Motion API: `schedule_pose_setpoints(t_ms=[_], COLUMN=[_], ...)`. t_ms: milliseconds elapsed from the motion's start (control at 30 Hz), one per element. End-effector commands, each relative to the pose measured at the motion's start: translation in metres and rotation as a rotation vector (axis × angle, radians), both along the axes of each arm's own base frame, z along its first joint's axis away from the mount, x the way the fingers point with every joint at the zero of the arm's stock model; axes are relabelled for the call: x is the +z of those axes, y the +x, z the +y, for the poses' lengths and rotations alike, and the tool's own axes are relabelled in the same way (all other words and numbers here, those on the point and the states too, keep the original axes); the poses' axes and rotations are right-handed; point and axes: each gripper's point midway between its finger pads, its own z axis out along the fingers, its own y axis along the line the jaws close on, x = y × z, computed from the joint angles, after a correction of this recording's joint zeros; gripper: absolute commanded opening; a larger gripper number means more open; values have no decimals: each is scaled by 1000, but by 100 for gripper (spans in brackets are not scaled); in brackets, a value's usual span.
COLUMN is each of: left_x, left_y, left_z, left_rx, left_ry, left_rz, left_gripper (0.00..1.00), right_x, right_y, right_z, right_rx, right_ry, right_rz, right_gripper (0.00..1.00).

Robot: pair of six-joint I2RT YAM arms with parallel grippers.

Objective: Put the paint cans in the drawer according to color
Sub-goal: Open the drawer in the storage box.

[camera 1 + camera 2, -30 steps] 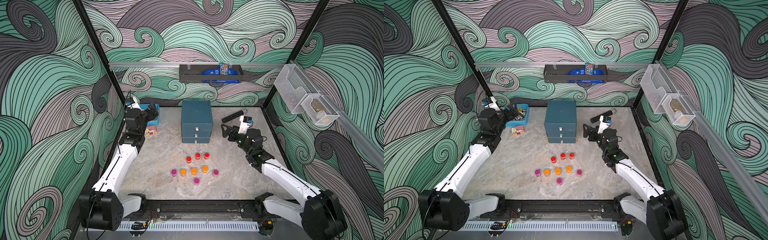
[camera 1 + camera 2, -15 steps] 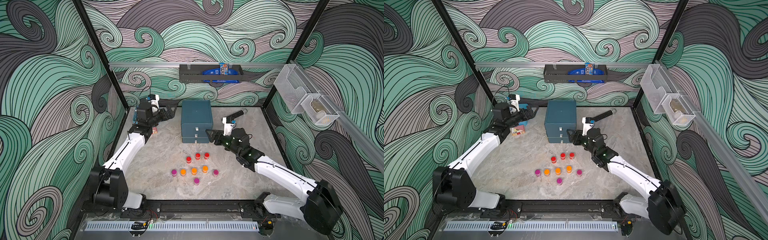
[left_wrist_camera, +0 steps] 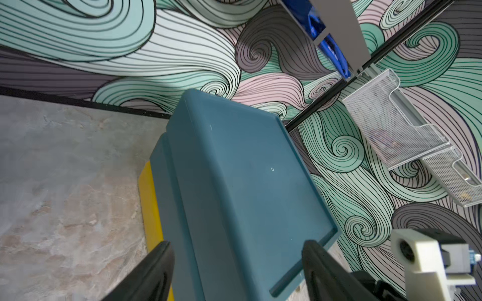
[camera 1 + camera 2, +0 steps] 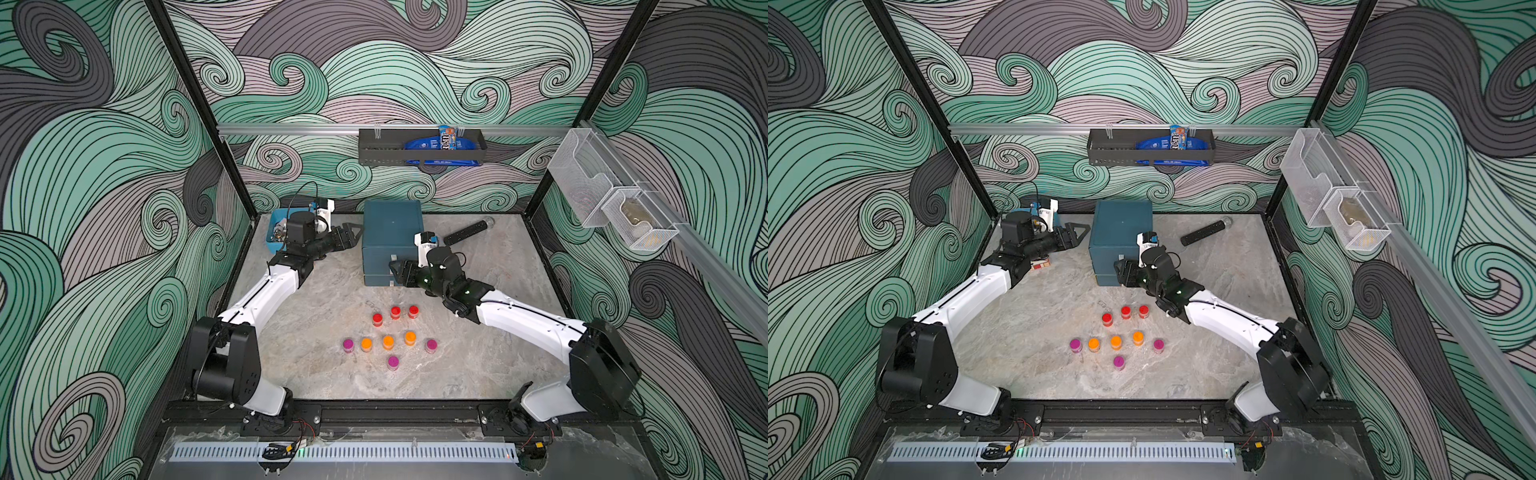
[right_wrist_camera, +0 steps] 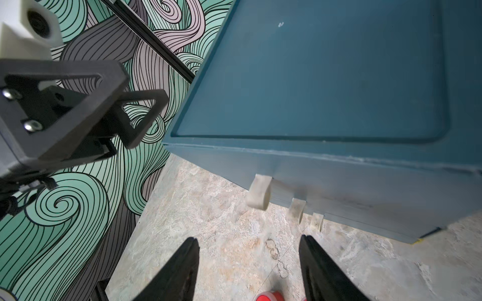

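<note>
Top views first: the teal drawer chest sits back-middle on the marble table, pull-tab side facing the robot. All nine paint cans are out on the table in front of it, none in a drawer. Three red cans form a short row nearest the chest. Three orange cans make the next row toward the robot. Of the three magenta cans, one is at each end of the orange row and one sits alone, closest to the robot.

Left arm reaches in next to the chest's left side. The left jaws are apart w/ nothing held. In the left wrist view the chest's side shows btwn the two fingers, and a yellow strip runs along its base. Can't tell if they touch it.

Right arm is at the chest's front. Right wrist view: right jaws apart and empty, bare table btwn them, three white pull tabs just ahead. Blue bin is in the back-left corner, partly hidden by the left arm.
</note>
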Motion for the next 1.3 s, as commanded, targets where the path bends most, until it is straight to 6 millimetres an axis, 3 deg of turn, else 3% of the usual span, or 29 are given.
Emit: schedule_pose_setpoints(t_ms=[0, 233, 367, 700, 1267], left_x=[6, -8, -13, -28, -35], left_y=[-4, -6, -8, -10, -18], left_z=[-9, -10, -17, -33, -50], left_rx=[-46, -49, -76, -144, -182], left_ry=[-34, -44, -94, -134, -101], left_rz=[-21, 15, 51, 109, 117], left_gripper=[80, 79, 77, 71, 65], right_x=[11, 4, -4, 3, 8], right_y=[8, 23, 30, 46, 35], right_z=[9, 15, 12, 4, 2], right_rx=[8, -3, -2, -4, 48], right_ry=[7, -6, -24, -26, -22], right_rz=[-17, -7, 18, 0, -5], right_gripper=[63, 62, 55, 35, 6])
